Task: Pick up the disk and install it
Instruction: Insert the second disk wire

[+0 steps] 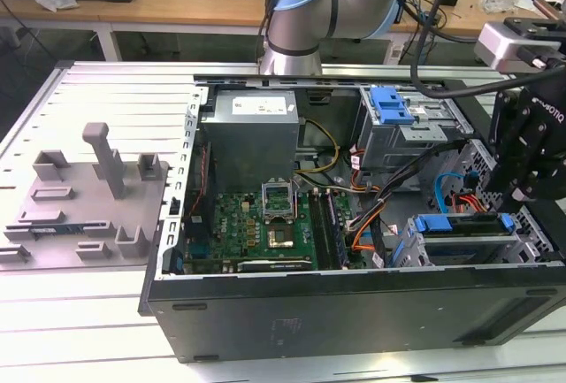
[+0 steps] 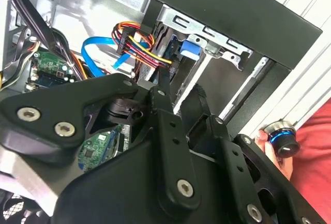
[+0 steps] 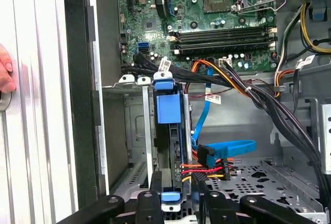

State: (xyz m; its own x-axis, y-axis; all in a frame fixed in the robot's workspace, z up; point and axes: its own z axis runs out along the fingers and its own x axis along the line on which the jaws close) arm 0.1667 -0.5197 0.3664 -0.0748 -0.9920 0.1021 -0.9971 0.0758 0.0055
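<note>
Hovering just above the drive bay, the tool (image 3: 178, 206) had the disk (image 3: 168, 146) directly beneath it; its fingers were partly open. One disk sat in the bay, long axis running between its two blue ends.

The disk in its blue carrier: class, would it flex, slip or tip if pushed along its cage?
Probably stiff: the disk looks like a flat metal slab, so expect no flex. It is likely heavy for its size. It should slide straight rather than tip, since the walls of the grey cage flank it closely.
</note>
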